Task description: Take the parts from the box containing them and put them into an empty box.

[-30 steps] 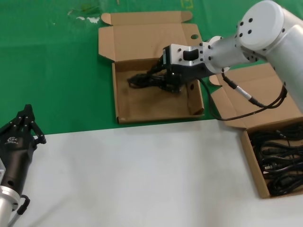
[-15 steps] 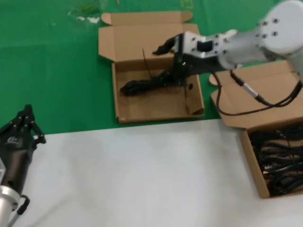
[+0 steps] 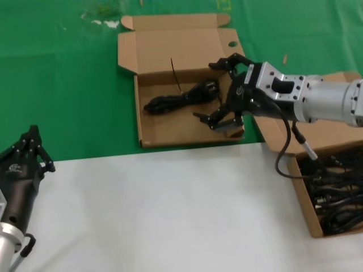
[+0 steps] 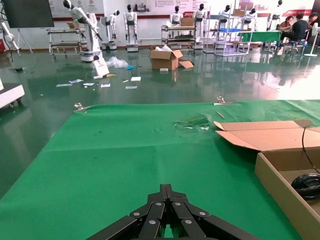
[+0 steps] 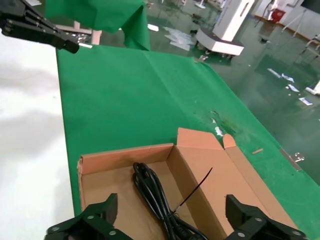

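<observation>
One black power cord point(image 3: 180, 98) lies in the shallow squarish box point(image 3: 170, 136) with round holes in its lid and side flap. My right gripper point(image 3: 204, 90) is open and empty, just above the cord's plug end near the box's right wall. In the right wrist view the cord point(image 5: 150, 186) lies between the spread fingers of the right gripper point(image 5: 170, 207). The narrower box point(image 3: 299, 190) at the right holds several black cords point(image 3: 334, 192). My left gripper point(image 3: 31, 148) is shut and parked at the near left; it also shows in the left wrist view point(image 4: 167, 189).
The squarish box's tall lid point(image 3: 170, 48) stands open at the back. The source box's lid point(image 3: 317, 105) lies open behind it, under my right arm. Green cloth point(image 3: 62, 85) covers the far table, white surface point(image 3: 170, 209) the near part.
My right gripper has let go of the cord, which now lies in the squarish box. The gripper has opened and drawn back to the right and nearer.
</observation>
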Controlling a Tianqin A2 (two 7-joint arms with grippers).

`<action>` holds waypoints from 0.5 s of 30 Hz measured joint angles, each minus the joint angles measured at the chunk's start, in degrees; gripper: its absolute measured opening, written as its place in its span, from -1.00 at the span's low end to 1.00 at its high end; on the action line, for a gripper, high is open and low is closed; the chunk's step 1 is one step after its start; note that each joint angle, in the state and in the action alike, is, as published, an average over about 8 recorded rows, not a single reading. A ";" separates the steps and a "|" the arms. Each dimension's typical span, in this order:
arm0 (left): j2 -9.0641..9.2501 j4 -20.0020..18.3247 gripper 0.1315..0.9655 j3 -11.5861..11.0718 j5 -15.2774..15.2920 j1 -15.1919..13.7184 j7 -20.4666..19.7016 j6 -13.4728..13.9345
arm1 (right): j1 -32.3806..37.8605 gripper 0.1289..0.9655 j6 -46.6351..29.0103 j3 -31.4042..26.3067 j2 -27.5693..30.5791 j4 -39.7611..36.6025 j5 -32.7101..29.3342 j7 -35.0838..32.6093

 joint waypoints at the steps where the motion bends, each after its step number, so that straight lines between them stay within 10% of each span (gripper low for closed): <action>1: 0.00 0.00 -0.98 0.00 0.00 0.00 0.00 0.00 | -0.56 0.31 0.31 0.22 0.15 0.41 0.20 0.06; 15: 0.00 0.00 -0.92 0.00 0.00 0.00 0.00 0.00 | -5.97 0.77 5.76 2.93 -1.05 2.67 3.26 -0.87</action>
